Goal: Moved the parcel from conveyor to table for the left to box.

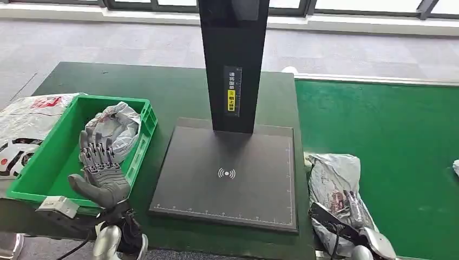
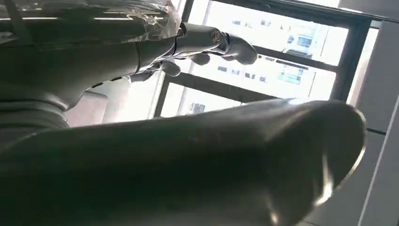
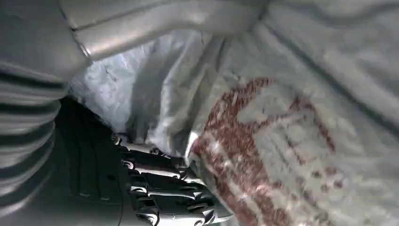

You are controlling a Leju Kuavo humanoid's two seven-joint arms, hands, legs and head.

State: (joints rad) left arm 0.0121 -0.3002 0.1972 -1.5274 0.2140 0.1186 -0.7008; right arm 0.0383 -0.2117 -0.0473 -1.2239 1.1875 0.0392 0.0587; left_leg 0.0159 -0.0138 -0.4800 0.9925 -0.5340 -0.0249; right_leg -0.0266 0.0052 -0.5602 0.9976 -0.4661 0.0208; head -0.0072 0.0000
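Here, right hand (image 1: 346, 219) gripping grey parcel (image 1: 336, 179), red print close-up at wrist, left hand (image 1: 102, 168) spread, empty.

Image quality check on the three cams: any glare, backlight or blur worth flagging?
Head view: even daylight, sharp, mild sheen on the scanner plate. Left wrist view: strongly backlit by bright windows, so the left hand is dark, and the near part is a soft blur. Right wrist view: very close to the grey parcel, print soft, right hand in shadow.
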